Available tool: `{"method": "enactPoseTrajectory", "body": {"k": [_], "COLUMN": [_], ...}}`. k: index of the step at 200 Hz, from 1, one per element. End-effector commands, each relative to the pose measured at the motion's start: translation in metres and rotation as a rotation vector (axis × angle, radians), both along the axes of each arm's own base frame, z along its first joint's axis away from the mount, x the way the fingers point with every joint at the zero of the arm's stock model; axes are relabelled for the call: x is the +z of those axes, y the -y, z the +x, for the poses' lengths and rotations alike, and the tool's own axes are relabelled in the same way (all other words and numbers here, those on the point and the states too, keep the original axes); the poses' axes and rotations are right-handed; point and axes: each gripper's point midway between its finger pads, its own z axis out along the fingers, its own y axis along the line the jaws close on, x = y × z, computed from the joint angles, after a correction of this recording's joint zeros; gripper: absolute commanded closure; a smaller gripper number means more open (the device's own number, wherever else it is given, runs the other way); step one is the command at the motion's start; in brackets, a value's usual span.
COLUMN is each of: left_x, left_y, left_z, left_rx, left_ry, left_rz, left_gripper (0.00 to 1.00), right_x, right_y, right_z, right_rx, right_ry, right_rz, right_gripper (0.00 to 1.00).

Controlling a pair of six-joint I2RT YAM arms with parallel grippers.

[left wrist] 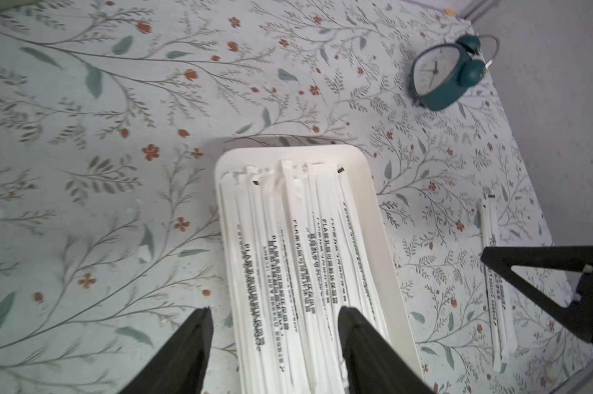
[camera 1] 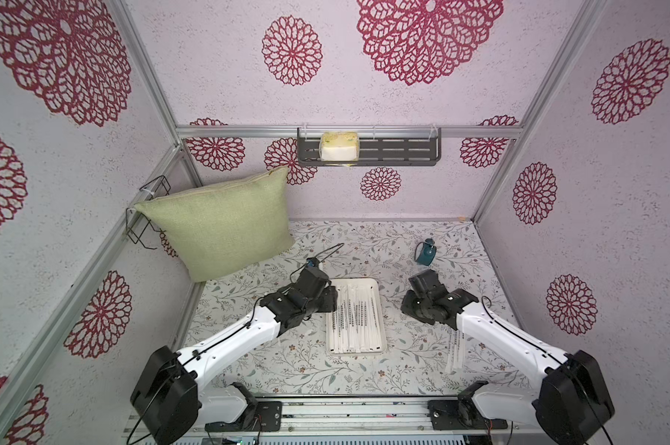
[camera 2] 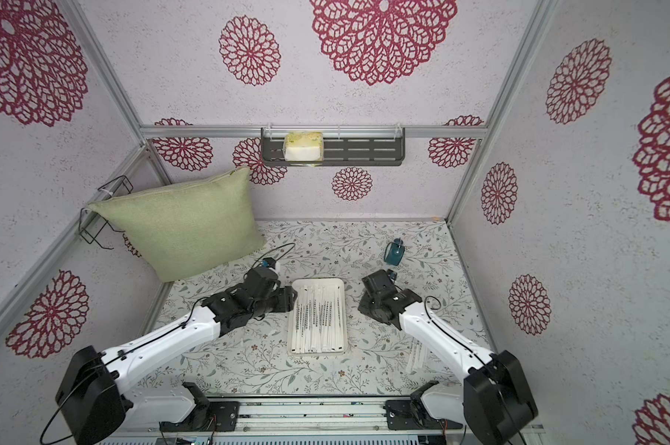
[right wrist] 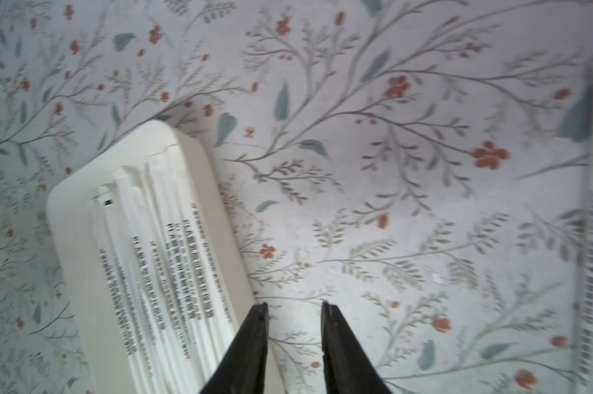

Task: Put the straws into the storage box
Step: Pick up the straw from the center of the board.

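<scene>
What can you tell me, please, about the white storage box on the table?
The storage box is a shallow white rectangular tray with rounded corners and a low rim, smooth and plastic-looking. It lies flat near the middle of the floral table, long side running away from the robot. Wrapped straws lie lengthwise inside, nearly filling it. The open left hand hovers well above its left side, not touching it.
</scene>
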Motion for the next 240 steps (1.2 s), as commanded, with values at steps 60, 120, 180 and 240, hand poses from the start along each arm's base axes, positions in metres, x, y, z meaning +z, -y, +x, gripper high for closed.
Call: {"method": "enactPoseTrajectory", "body": {"k": [60, 120, 180, 240], "left_x": [-0.012, -0.018, -0.022, -0.028], "left_y": [0.056, 0.050, 0.047, 0.005], "left_z": [-0.004, -0.002, 0.001, 0.010], "left_rx": [-0.149, -0.134, -0.122, -0.005], "left_ry": [0.006, 0.008, 0.002, -0.018], "left_rz": [0.038, 0.061, 0.074, 0.064], "left_gripper": [0.34, 0.34, 0.34, 0.34], "right_x": [-0.044, -0.068, -0.090, -0.074], "right_y": [0.104, 0.119, 0.115, 0.060], "right_z": [-0.034, -0.042, -0.045, -0.028], "right_rx": [-0.172, -0.253, -0.238, -0.029], "right_ry": [-0.125, -0.154, -0.175, -0.112], "right_rz": [-0.179, -0.225, -0.188, -0.135], "right_gripper": [0.58, 0.56, 0.64, 0.87]}}
